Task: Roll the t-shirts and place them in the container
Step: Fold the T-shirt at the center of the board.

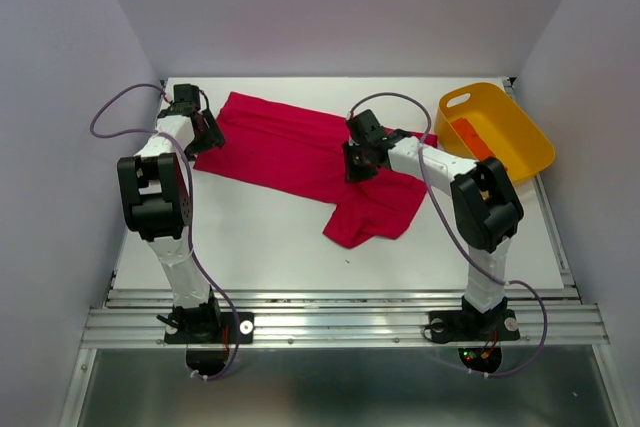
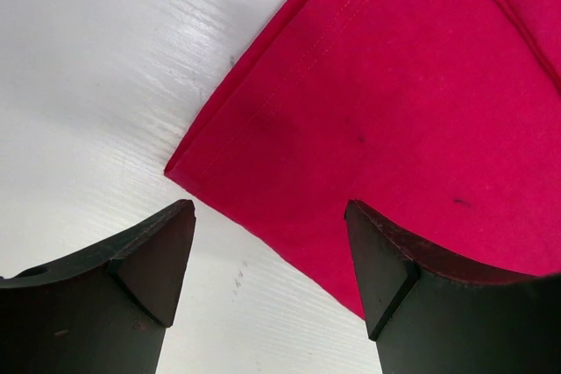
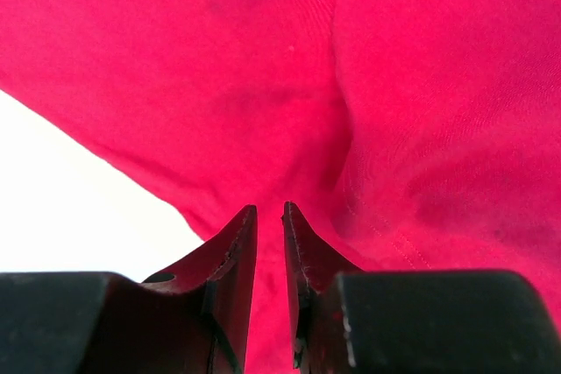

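Across the far half of the tabletop (image 1: 260,247) the crimson t-shirt (image 1: 285,152) lies mostly flat. Its long axis runs on a diagonal from far left to near right. The left end finishes in a stitched edge and a clean corner. At the right end the cloth bunches, and a flap turns down toward the near edge.

My left gripper (image 2: 272,216) sits over that far-left corner, spread wide and holding nothing. From its wrist camera, the corner of the shirt lies in the gap. One of the fingers (image 2: 149,260) is over bare tabletop and the other over red cloth. I cannot tell whether the tips touch down.

My right gripper (image 3: 270,212) is over the shirt's right part, beside the bunched cloth. Its jaws stand close together with only a thin slit between them. Red fabric fills the view under it, and a crease runs up to the slit. I cannot tell whether any cloth is pinched.

At the far right, just beside the shirt's end, stands the yellow tub (image 1: 525,152). An orange-red roll (image 1: 470,137) lies inside it, angled far left to near right.
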`<action>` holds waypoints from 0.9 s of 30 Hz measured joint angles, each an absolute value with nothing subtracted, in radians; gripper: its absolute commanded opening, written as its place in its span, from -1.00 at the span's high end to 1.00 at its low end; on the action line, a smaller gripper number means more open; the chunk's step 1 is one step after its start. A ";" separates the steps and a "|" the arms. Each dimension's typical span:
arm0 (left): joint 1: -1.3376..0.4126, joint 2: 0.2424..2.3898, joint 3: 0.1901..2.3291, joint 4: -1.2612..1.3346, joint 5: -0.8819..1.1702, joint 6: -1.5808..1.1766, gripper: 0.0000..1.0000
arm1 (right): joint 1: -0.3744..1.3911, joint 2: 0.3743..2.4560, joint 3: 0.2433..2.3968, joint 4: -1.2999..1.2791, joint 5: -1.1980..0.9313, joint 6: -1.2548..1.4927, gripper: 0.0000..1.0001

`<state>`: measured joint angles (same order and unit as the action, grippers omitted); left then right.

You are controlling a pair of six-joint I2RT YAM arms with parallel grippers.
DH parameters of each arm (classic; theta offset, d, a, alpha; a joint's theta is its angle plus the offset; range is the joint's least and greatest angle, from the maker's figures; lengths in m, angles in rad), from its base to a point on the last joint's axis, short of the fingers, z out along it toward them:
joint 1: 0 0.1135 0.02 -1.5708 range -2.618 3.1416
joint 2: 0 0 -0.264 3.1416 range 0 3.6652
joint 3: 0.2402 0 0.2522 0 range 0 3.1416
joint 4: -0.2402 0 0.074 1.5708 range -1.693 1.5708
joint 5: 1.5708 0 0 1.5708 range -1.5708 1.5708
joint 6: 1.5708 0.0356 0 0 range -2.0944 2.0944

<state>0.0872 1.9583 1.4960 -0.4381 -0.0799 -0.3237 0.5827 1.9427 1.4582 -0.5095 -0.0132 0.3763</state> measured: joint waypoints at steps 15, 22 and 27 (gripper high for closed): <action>0.087 1.958 1.496 -0.439 -0.080 -0.324 -0.61 | 0.583 2.000 1.489 -0.526 0.173 0.390 0.50; 0.087 1.958 1.496 -0.439 -0.080 -0.323 -0.60 | 0.583 2.001 1.489 -0.537 0.233 0.392 0.49; 0.087 1.958 1.496 -0.438 -0.080 -0.323 -0.60 | 0.583 2.010 1.491 -0.540 0.241 0.392 0.49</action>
<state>0.0872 1.9583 1.4960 -0.4381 -0.0795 -0.3233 0.5831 2.0102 1.4914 -0.5404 0.2413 0.3916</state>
